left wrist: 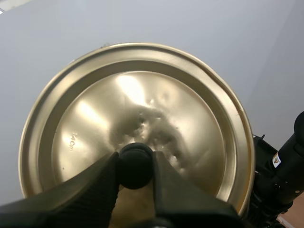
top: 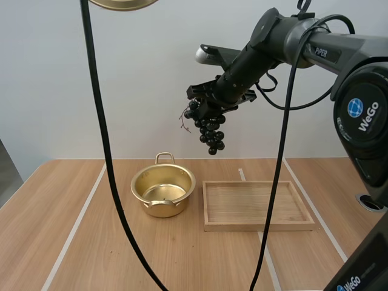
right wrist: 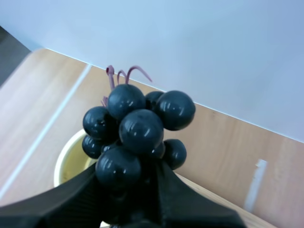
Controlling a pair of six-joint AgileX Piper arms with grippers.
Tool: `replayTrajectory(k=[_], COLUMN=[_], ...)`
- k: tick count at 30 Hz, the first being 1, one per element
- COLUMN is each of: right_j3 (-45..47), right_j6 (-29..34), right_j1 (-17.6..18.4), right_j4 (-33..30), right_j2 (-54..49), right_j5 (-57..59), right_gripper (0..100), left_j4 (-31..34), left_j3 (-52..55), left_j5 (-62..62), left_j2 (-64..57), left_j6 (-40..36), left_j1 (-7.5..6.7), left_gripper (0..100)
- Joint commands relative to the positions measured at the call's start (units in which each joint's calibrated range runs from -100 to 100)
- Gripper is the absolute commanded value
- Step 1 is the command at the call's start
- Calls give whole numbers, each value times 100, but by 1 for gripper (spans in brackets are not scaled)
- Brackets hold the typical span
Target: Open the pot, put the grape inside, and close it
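- Left tool pinches tight on the black knob of the lid, held aloft.
- Right tool clamps the grapes high above the bench.
- Pot stands open on the bench beside the wooden tray, its bare gold floor showing.

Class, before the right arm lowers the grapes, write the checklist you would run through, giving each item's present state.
1. Is the pot uncovered: ok. The left gripper holds the lid up by its knob.
2. Is the pot empty: ok.
3. Is the bunch of grapes secure: ok. The right gripper pinches it.
4. Is the bunch straight above the pot: not yet. It hangs high.
5. Is the tray apart from the pot: ok.
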Motion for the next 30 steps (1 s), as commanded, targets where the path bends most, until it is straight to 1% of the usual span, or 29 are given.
replayTrajectory(k=[1, 4, 10, 14, 25, 28, 30], right_j3=[-70, -70, -70, -70, -70, -70, -70], right_j6=[-226, -270, -331, -362, -533, -605, -718], right_j1=[98, 297, 741, 914, 930, 930, 930], right_j4=[281, 281, 281, 281, 337, 420, 588], right_j2=[-74, -65, -34, 178, 1162, 1369, 1461], right_j5=[-15, -15, -465, -485, -695, -701, -701], right_gripper=[0, 0, 0, 0, 0, 0, 0], left_j4=[-63, -79, -88, -88, -88, -88, -88], left_j3=[-167, -242, -302, -302, -302, -302, -302], left_j5=[-112, -90, 42, 99, 198, 198, 198], left_j2=[-55, -69, -82, -107, -111, -111, -111], left_j6=[-113, -188, -253, -253, -253, -253, -253], left_j1=[-25, -25, -25, -25, -25, -25, -25], left_gripper=[0, 0, 0, 0, 0, 0, 0])
